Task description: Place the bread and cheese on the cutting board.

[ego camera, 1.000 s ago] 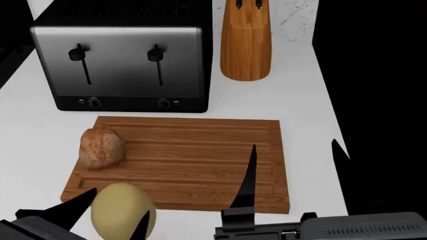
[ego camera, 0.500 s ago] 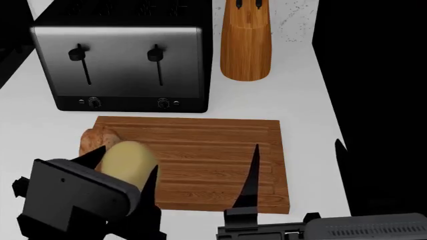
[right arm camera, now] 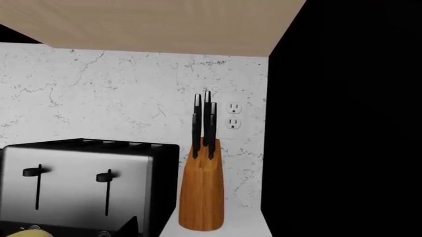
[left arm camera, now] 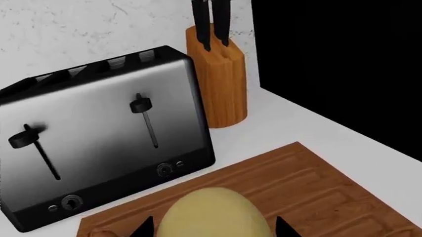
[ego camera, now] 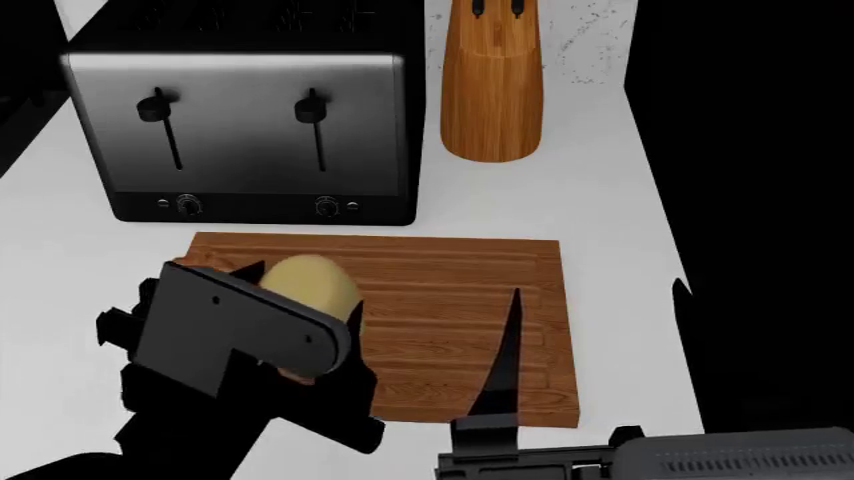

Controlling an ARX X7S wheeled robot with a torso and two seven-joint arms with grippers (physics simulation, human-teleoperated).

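Note:
My left gripper (ego camera: 304,292) is shut on the cheese (ego camera: 310,280), a smooth pale yellow lump. It holds the cheese over the left part of the cutting board (ego camera: 441,290); whether cheese and board touch I cannot tell. In the left wrist view the cheese (left arm camera: 211,212) fills the gap between the dark fingertips (left arm camera: 145,228), with the grooved board (left arm camera: 316,187) beneath. The bread is hidden behind the left gripper's body in the head view. My right gripper (ego camera: 594,330) hangs open at the board's front right corner, holding nothing.
A steel four-slot toaster (ego camera: 240,130) stands just behind the board. A wooden knife block (ego camera: 491,85) stands to its right against the marble wall. The white counter (ego camera: 607,220) ends at a tall dark surface at the right.
My left gripper has carried the cheese from the board's front left edge forward over its left part, and now covers the bread. The right gripper has barely moved.

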